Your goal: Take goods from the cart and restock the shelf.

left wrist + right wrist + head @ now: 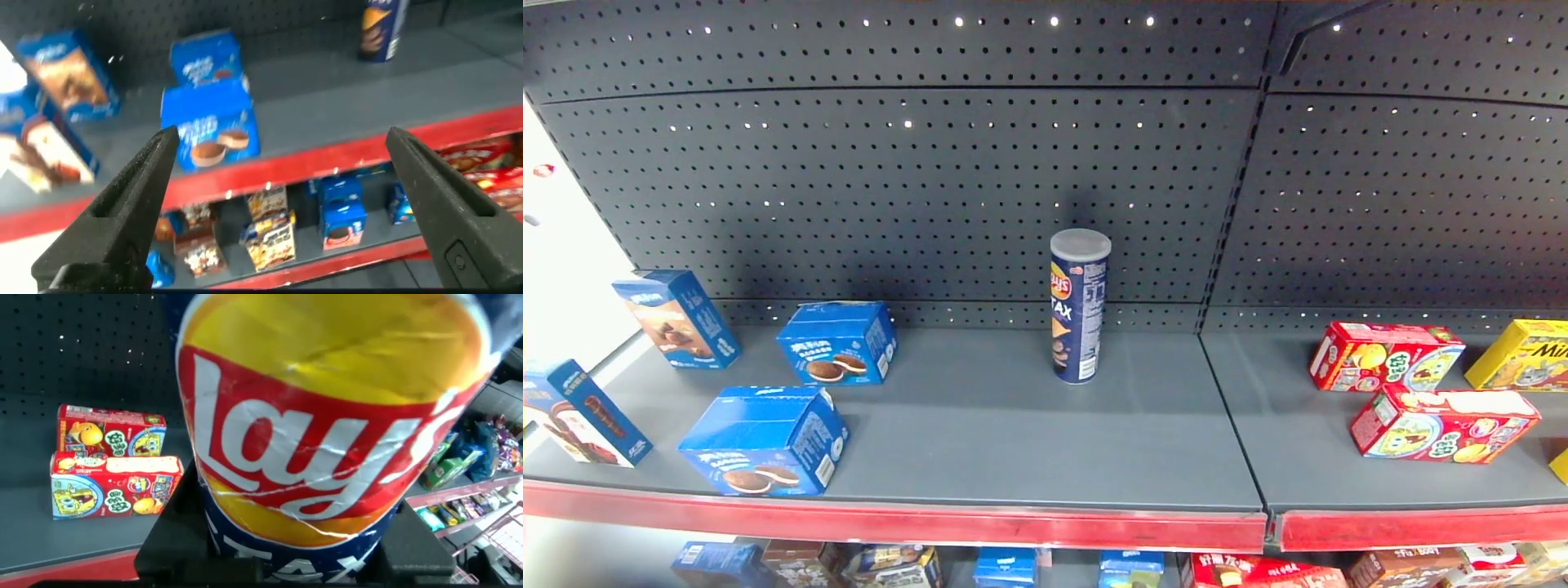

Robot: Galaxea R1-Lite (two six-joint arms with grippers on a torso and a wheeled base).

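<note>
A dark blue chip can [1079,306] with a grey lid stands upright on the grey shelf [1013,433], near the pegboard back. A second chip can [327,441], yellow and red on dark blue, sits very close to the camera in the right wrist view, with my right gripper [286,559] shut on it in front of the shelf's right section. My left gripper [282,139] hangs open with nothing between its fingers, in front of the shelf's red front edge [343,155] near a blue cookie box [211,126].
Blue cookie boxes [768,441] [840,343] and taller blue boxes [676,318] [580,412] fill the shelf's left part. Red snack boxes [1441,423] [1384,356] and a yellow box [1523,354] lie on the right section. Free room surrounds the standing can. A lower shelf holds more goods [270,229].
</note>
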